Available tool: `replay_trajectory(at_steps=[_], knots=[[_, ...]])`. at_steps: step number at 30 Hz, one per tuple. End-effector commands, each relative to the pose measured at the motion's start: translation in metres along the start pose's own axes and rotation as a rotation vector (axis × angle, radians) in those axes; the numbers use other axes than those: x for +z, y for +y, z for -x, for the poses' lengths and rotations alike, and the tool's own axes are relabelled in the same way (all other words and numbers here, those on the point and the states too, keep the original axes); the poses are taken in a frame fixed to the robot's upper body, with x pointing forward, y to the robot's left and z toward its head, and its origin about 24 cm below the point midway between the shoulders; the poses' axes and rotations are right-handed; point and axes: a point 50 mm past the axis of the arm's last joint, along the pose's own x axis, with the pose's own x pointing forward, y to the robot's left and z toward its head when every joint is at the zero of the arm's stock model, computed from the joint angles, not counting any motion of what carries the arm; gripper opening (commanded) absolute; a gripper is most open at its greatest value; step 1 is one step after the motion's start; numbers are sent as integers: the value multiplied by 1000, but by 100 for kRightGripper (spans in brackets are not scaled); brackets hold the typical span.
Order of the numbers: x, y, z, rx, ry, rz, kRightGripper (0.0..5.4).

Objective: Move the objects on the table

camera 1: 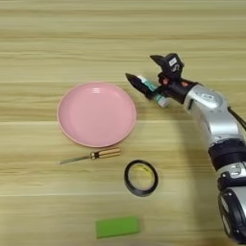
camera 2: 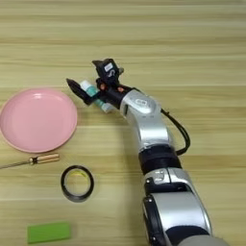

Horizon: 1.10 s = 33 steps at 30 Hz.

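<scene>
The white glue-stick tube with a teal label (camera 1: pixel 151 87) lies tilted on the table (camera 1: pixel 57 38), just right of the pink plate. My right gripper (camera 1: pixel 140 67) reaches in from the right and is open above it. The lower black finger (camera 1: pixel 135 81) is above the tube, and the upper finger (camera 1: pixel 157 59) is spread well away from it. The black tape ring with a yellowish core (camera 1: pixel 141 178) lies flat nearer the front, apart from the gripper.
A pink plate (camera 1: pixel 96 114) sits left of the gripper with nothing on it. A small screwdriver with an amber handle (camera 1: pixel 98 154) lies below the plate. A flat green block (camera 1: pixel 116 227) lies near the front edge. My silver forearm (camera 2: pixel 144 120) crosses the table's right side.
</scene>
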Motion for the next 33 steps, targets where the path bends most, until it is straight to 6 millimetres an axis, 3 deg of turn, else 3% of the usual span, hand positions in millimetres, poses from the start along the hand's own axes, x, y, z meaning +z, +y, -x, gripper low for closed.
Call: replay_trajectory(at_steps=[1,13,33], knots=[[40,-3,-3,22,-159,76,537],[54,20,8,194,-276,74,537],[62,52,32,478,-317,72,537]])
